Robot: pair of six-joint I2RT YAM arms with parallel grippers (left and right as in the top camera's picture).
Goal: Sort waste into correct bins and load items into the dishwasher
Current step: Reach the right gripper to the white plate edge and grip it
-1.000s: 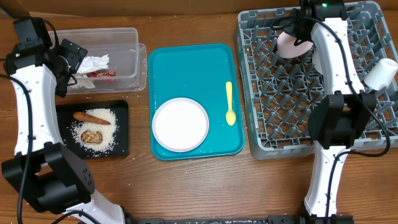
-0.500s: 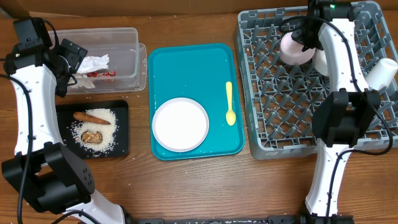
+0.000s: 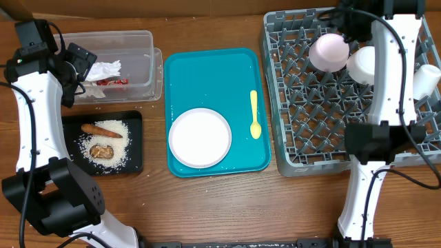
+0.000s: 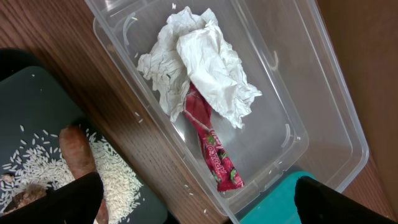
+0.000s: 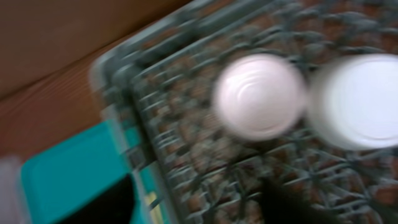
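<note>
Pale pink small dish (image 3: 329,52): upturned, base up, at 11 o'clock of the grey dish rack (image 3: 289,162), which takes the table's 3 o'clock side. It lies free of my fingers, just beside the white bowl (image 3: 363,63) at its 9 o'clock; the wrist view is too blurred to say whether the two touch. Small white cup (image 3: 427,81): on the rack's 3 o'clock edge. Right gripper (image 5: 196,208): above the dish, jaws apart, nothing between them. Left gripper (image 4: 199,205): jaws wide apart and empty, hanging over the clear tub (image 3: 141,41) at 10 o'clock, which holds the crumpled white napkin (image 4: 199,62) and red wrapper (image 4: 214,149). Black tray (image 3: 136,141), 8 o'clock: carrot (image 3: 100,129), brown food lump (image 3: 102,151), rice grains (image 3: 117,141). Teal tray (image 3: 207,76), centre: large white plate (image 3: 200,138) and yellow spoon (image 3: 254,115), both not yet loaded. Step in hand, as I judge it: clearing away from the placed dish. To do it well I should lift straight up with the jaws kept apart, so neither finger catches the dish or nudges the bowl, and only then swing toward 9 o'clock for the plate or spoon. The plate lies flat, so it probably needs a grip at its rim.
</note>
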